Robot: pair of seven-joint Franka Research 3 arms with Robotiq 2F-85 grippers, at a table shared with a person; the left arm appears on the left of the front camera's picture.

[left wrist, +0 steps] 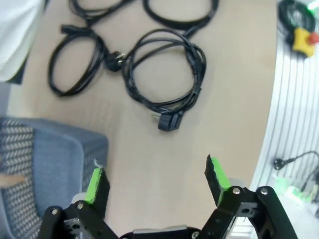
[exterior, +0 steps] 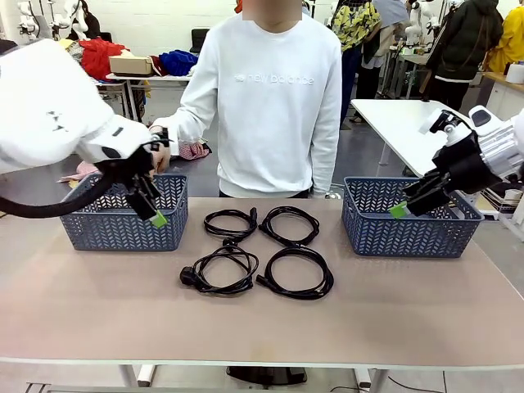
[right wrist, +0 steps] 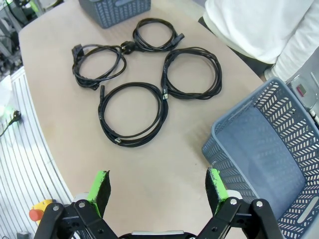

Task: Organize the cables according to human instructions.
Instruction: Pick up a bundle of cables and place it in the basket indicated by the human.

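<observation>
Four coiled black cables lie in a two-by-two group mid-table: back left [exterior: 251, 216], back right [exterior: 288, 209], front left with its plug [exterior: 191, 278], front right [exterior: 296, 294]. My left gripper [exterior: 152, 210] hangs open and empty at the front right corner of the left basket [exterior: 90, 233]. In the left wrist view its fingers [left wrist: 155, 179] spread over bare table, short of the nearest cable's plug [left wrist: 169, 121]. My right gripper [exterior: 407, 205] is open and empty over the right basket [exterior: 426, 233]. In the right wrist view it [right wrist: 157, 186] hovers beside the basket's wall.
Both blue lattice baskets look empty, the right one's wall [right wrist: 234, 169] just beside my right fingers. A person in a white sweatshirt [exterior: 270, 98] stands at the far edge, one hand [exterior: 160, 155] near the left basket's far rim. The table's front half is bare.
</observation>
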